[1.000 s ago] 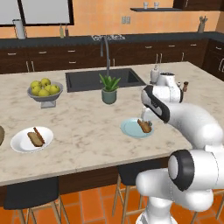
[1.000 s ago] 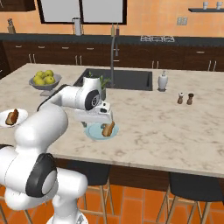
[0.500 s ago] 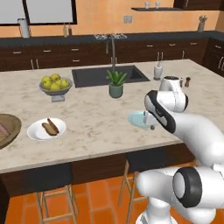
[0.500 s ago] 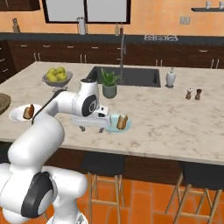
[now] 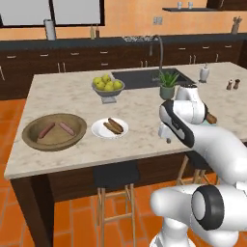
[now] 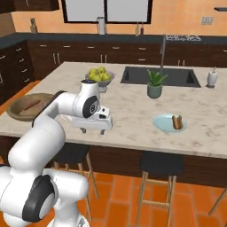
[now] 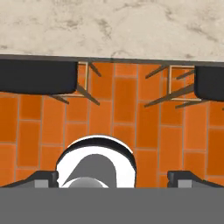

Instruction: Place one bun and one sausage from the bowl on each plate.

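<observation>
The wide brown bowl (image 5: 29, 137) sits at the counter's left end with two sausages (image 5: 47, 130) in it; its rim also shows in the right base view (image 6: 17, 113). Just right of it, the white plate (image 5: 99, 131) carries two brown oblong pieces, the halves of a bun. The pale blue plate (image 6: 163, 124) lies farther right and bears a brown piece (image 6: 177, 122). My gripper (image 6: 93, 130) hangs open over the counter's front edge between the bowl and the blue plate. In the hand view my gripper (image 7: 113, 179) has its fingertips (image 7: 41, 178) wide apart with nothing between them.
A grey footed fruit bowl (image 5: 108, 88) and a potted plant (image 5: 168, 86) stand mid-counter in front of the sink (image 6: 157, 75). A soap bottle (image 6: 212, 77) is at the far right. Dark stools (image 7: 37, 76) stand under the counter's front edge on the orange tile floor.
The base has driven left, so the whole scene has slid right and the brown bowl has come fully into view. The gripper stays open, now away from the blue plate.
</observation>
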You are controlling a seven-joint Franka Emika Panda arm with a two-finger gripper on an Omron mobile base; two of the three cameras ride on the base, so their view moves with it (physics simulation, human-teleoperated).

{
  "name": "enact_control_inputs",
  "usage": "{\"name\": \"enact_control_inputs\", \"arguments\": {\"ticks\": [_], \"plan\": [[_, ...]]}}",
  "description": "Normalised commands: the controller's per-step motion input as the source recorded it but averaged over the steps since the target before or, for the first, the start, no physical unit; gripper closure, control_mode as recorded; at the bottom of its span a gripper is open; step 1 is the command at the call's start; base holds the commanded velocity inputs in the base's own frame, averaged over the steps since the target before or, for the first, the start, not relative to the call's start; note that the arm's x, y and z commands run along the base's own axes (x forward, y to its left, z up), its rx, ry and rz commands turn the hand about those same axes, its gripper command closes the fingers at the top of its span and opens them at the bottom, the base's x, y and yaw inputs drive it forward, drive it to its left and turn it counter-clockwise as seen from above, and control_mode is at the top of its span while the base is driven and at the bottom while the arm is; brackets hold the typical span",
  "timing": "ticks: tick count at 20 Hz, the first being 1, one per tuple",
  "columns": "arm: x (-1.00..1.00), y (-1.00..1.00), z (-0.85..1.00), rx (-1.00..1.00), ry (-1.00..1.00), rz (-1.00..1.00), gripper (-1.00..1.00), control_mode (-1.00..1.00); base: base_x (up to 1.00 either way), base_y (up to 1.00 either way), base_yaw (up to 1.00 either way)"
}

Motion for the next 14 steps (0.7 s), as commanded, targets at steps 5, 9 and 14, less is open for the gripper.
{"name": "enact_control_inputs", "arguments": {"ticks": [5,9,14], "plan": [[0.0,0.0,0.0,0.0,0.0,0.0,-1.0,1.0,0.25,1.0,0.01],[0.0,0.0,0.0,0.0,0.0,0.0,-1.0,1.0,0.52,0.89,0.0],[0.0,0.0,0.0,0.0,0.0,0.0,-1.0,1.0,0.63,0.24,0.03]]}}
